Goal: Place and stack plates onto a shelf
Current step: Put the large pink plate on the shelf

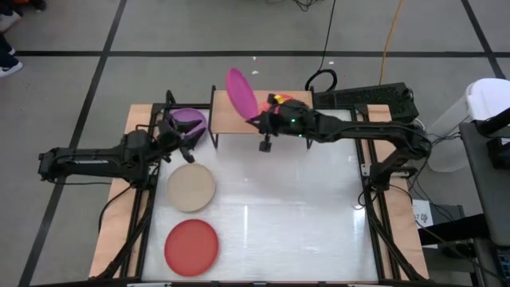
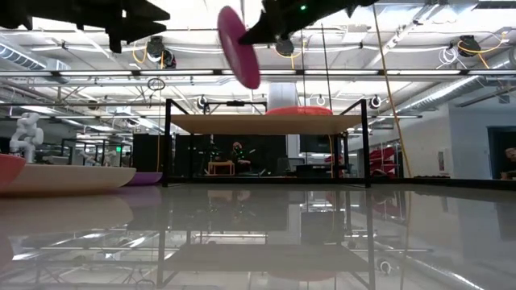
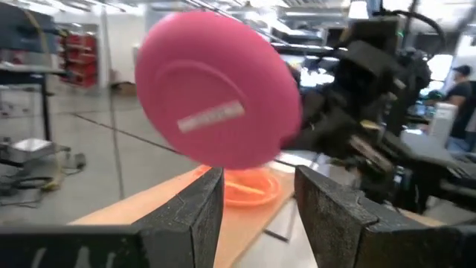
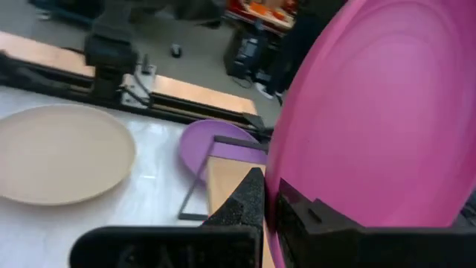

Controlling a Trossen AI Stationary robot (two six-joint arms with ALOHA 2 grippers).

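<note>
While the right gripper point(image 1: 259, 121) is pinching the magenta plate point(image 1: 241, 92) by its rim, the plate is tipping on its edge above the shelf point(image 1: 231, 119) in the high view. Beside the shelf, the purple plate point(image 1: 189, 121) is lying flat, and the left gripper point(image 1: 182, 141) is waiting high above it with its fingers apart and holding nothing. Nearer the front, the beige plate point(image 1: 191, 187) and the red plate point(image 1: 191, 245) are lying flat on the white table point(image 1: 303, 207).

Looking from the low view, the magenta plate point(image 2: 239, 47) is hanging up high over the shelf point(image 2: 266, 123), not touching it. An orange plate point(image 2: 298, 110) is sitting on the shelf top.

Looking from the left wrist view, the magenta plate point(image 3: 219, 100) is showing its round, smooth back, and the orange plate point(image 3: 249, 186) is lying on the wood below it.

Looking from the right wrist view, the two dark fingers point(image 4: 245, 205) are squeezing the magenta plate point(image 4: 387, 112) at its rim.
</note>
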